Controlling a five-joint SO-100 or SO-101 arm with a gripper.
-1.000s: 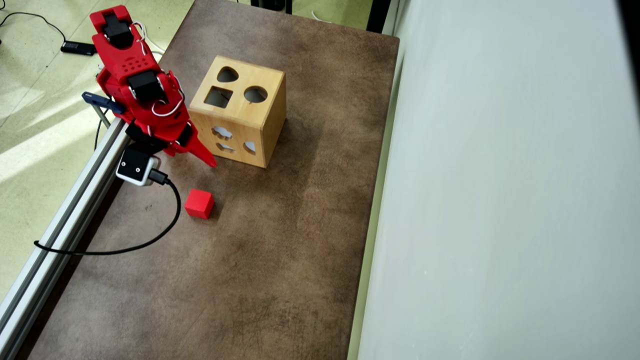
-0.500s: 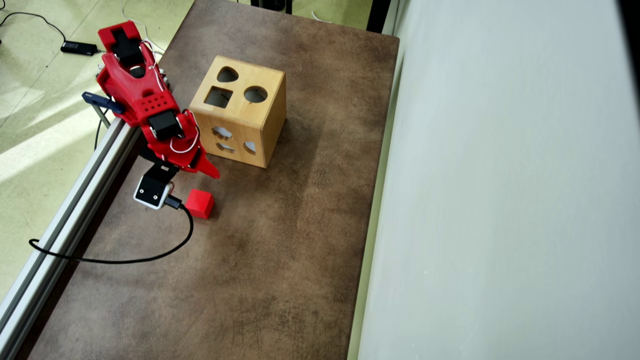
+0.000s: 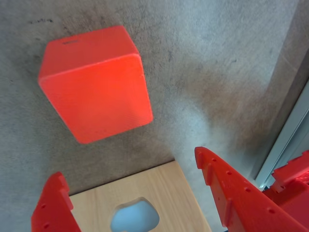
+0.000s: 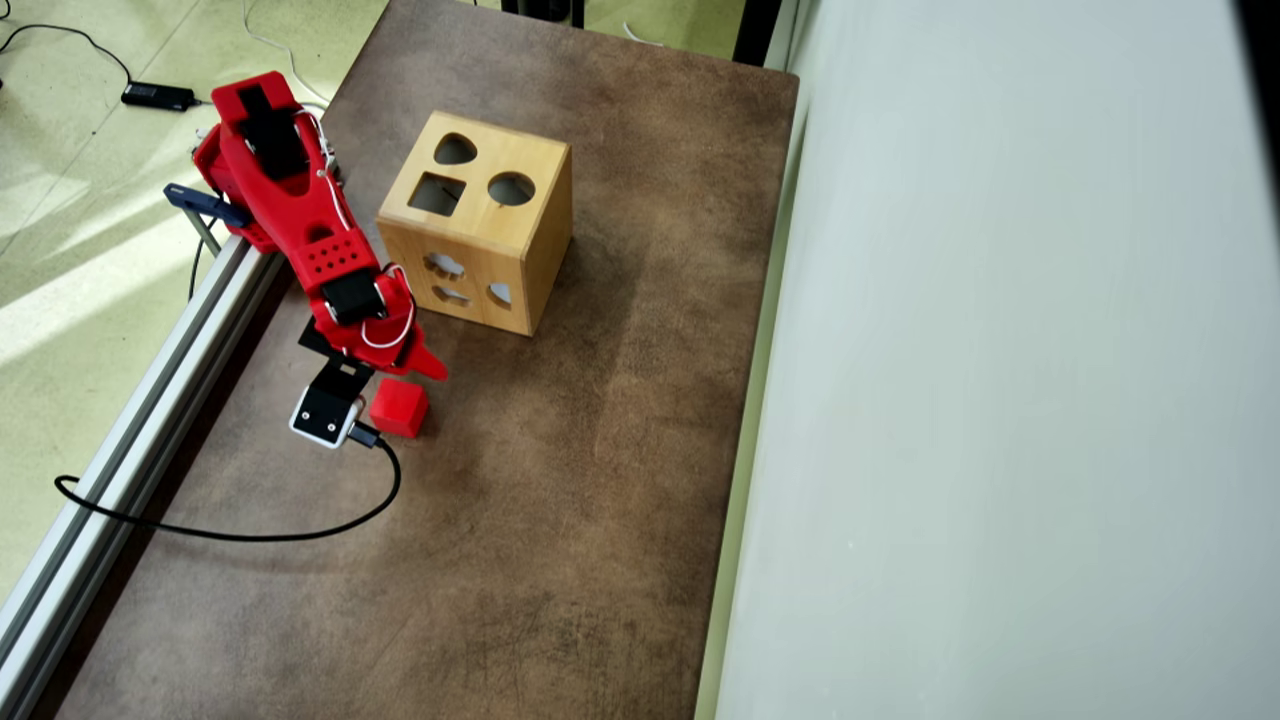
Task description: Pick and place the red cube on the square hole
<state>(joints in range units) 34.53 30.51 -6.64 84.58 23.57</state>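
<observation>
Tool (image 3: 130, 179) spread open above red cube (image 3: 94, 84); wooden box (image 4: 480, 235) close behind.

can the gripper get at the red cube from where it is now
Probably yes. In the wrist view the gripper is open, and the red cube lies just ahead of its fingers on bare table, untouched. The wooden box stands apart, not between them.

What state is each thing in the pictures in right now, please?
Cube: resting on the table, not gripped.
End effector: open, above the cube, holding nothing.
Box: upright on the table, apart from the cube.
Square hole: on the box's top face, empty and unblocked.
Round hole: on top too, empty.
Cable: slack, curving across the table.
</observation>
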